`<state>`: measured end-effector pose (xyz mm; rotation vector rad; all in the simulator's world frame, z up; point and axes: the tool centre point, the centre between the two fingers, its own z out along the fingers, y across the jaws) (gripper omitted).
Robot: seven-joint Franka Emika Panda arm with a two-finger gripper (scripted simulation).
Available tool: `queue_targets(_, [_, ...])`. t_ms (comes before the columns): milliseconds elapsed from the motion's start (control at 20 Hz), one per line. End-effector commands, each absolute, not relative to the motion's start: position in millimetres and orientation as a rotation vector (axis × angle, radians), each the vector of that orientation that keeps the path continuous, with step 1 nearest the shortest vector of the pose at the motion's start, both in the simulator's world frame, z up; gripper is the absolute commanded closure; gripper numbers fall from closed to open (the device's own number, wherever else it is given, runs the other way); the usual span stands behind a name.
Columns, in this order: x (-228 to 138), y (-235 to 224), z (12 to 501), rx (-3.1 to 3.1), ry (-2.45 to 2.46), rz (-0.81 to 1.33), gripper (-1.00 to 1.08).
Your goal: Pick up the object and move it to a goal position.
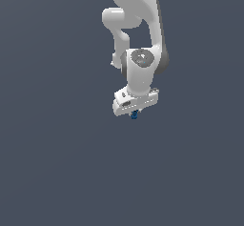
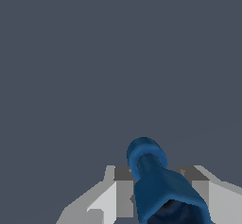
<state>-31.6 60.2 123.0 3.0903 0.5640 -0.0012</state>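
We saw the white gripper [image 1: 134, 111] clenched on the dark-blue object [image 2: 158, 183], pickup apparently done; no goal marker was visible.

1. The exterior view stands well back from the white jointed robot arm [image 1: 138, 44], which hangs from the top edge to mid-frame against a plain slate-grey ground.
2. The wrist view sits right behind the white-and-grey two-fingered gripper [image 2: 158, 183], looking out along its fingers at the same grey ground, very near.
3. Both views share the gripper [image 1: 135, 109] and the small dark-blue elongated object [image 1: 134, 115] at its tip, which looms large [image 2: 156, 180] in the wrist view.
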Motion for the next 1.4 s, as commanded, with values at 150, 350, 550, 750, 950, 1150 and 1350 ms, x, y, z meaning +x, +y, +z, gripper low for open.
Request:
queue_targets(150, [-52.3, 52.9, 169.9, 3.090, 0.564, 0.000, 1.08])
queue_targets(350, [-67.7, 47.6, 205.3, 3.090, 0.564, 0.000, 1.08])
queue_targets(550, [-83.5, 42.1, 242.3, 3.091, 0.564, 0.000, 1.08])
queue_targets(750, [-99.9, 36.2, 281.8, 3.091, 0.565, 0.000, 1.08])
queue_targets(950, [-114.7, 30.6, 318.4, 3.092, 0.565, 0.000, 1.08])
queue_targets(1150, [-126.8, 25.9, 349.7, 3.092, 0.565, 0.000, 1.08])
queue_targets(1350, [-135.6, 22.1, 374.0, 3.092, 0.565, 0.000, 1.08])
